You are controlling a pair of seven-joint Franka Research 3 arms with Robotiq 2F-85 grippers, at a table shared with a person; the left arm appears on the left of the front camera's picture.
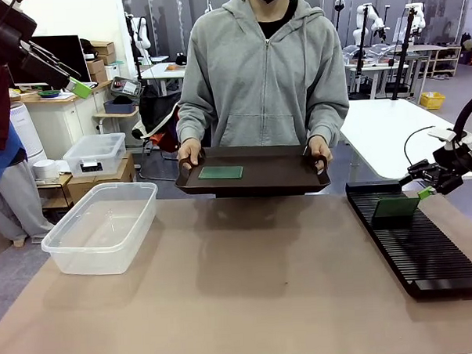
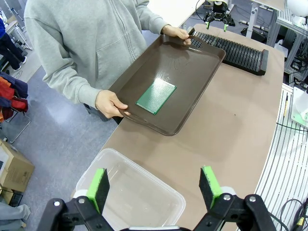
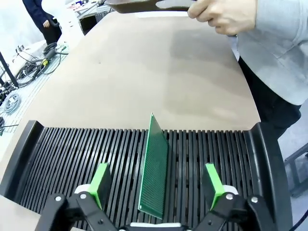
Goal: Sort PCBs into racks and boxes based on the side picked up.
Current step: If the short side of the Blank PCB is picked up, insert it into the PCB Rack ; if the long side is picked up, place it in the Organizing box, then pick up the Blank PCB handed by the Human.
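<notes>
A person holds a dark brown tray (image 1: pixel 283 179) over the table's far edge, and one green PCB (image 1: pixel 220 172) lies flat on it. That board (image 2: pixel 156 96) also shows in the left wrist view. A second PCB (image 3: pixel 155 168) stands on edge in a slot of the black rack (image 3: pixel 72 159), between the spread fingers of my right gripper (image 3: pixel 158 186), which is open and touches neither face. From the front, this board (image 1: pixel 395 207) stands at the rack's (image 1: pixel 423 247) far end with the right gripper (image 1: pixel 428 189) just behind it. My left gripper (image 2: pixel 154 187) hangs open and empty high above the clear box (image 2: pixel 130 197).
The clear box (image 1: pixel 101 226) sits on the table's left side and holds nothing. The person's hands (image 1: pixel 189 154) grip the tray's handles. The brown table mat (image 1: pixel 256 286) lies bare between box and rack. A white table (image 1: pixel 391 131) stands behind the rack.
</notes>
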